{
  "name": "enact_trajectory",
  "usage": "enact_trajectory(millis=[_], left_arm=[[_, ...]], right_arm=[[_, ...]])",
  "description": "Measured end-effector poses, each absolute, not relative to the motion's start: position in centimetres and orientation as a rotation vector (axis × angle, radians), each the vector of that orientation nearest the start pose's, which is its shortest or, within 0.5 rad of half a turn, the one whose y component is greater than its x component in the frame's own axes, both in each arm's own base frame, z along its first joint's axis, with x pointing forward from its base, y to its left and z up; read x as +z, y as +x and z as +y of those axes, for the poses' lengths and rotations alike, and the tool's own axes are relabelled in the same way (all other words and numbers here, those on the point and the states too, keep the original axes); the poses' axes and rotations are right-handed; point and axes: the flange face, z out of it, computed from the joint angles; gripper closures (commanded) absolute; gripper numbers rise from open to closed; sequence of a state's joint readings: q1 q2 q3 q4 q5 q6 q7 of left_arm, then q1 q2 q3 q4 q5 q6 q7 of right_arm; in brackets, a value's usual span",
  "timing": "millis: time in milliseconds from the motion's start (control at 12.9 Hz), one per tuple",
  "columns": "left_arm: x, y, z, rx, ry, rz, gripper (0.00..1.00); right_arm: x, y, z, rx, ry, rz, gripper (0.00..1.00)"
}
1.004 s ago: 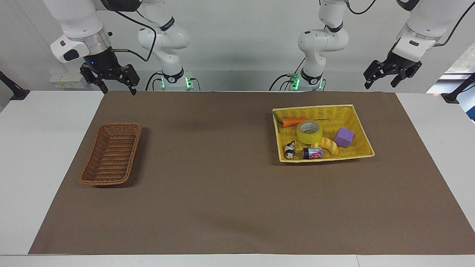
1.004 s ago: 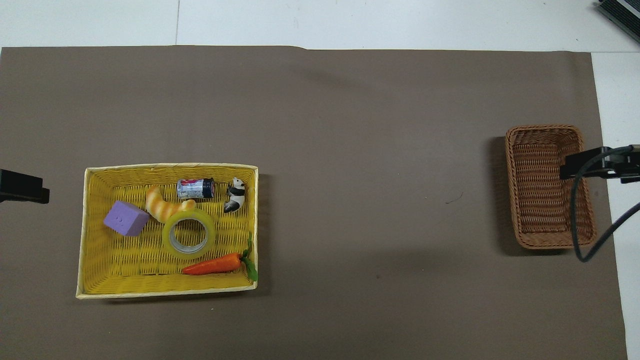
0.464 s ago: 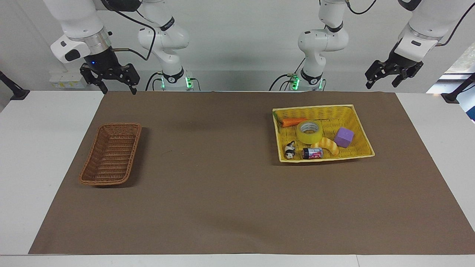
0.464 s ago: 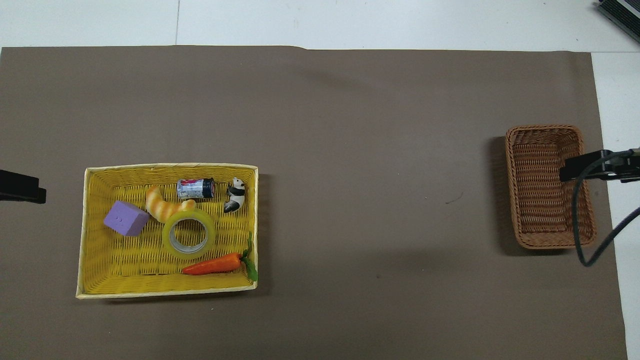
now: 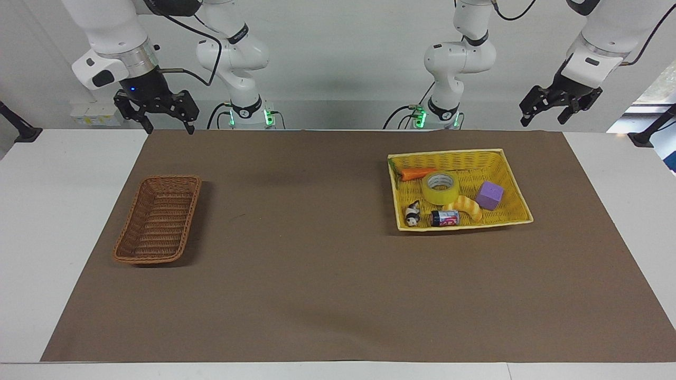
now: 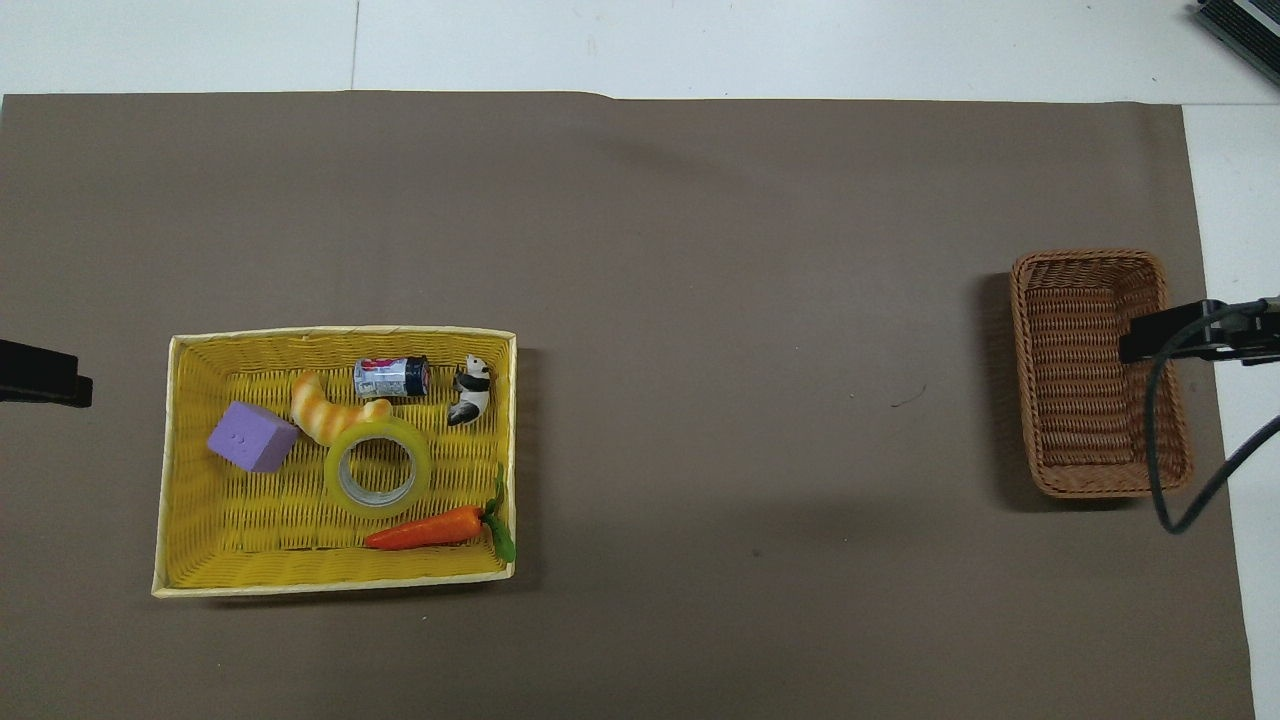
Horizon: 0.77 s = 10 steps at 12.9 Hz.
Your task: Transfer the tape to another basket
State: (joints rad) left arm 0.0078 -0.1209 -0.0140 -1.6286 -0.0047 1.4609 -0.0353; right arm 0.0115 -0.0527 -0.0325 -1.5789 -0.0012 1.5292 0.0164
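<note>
While a brown mat (image 5: pixel 317 264) is covering the white bench (image 5: pixel 53 211), two baskets are sitting on it: the yellow tray (image 5: pixel 515 182) toward the left arm's end is holding six things, namely the tape (image 5: pixel 440 188) (lying flat), one carrot (image 5: pixel 417 173), one purple block (image 5: pixel 489 196), one striped toy (image 5: pixel 467 206), one battery (image 5: pixel 444 217) and one panda (image 5: pixel 412 213). The wicker basket (image 5: pixel 158 219) is sitting empty. The left hand (image 5: pixel 554 108) and right hand (image 5: pixel 158 113) are hanging open, gripping nothing, above the bench's robot edge.

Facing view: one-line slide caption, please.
Tape lies in yellow tray; wicker basket stands empty.
</note>
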Motion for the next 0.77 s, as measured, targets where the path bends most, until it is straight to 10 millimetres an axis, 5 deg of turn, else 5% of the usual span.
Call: enact_trajectory(millis=[773], left_arm=[[65.15, 50.44, -1.42, 0.077, -3.14, -0.015, 0.0]], right_arm=[[64.54, 53.39, -1.19, -0.004, -3.141, 0.059, 0.0]])
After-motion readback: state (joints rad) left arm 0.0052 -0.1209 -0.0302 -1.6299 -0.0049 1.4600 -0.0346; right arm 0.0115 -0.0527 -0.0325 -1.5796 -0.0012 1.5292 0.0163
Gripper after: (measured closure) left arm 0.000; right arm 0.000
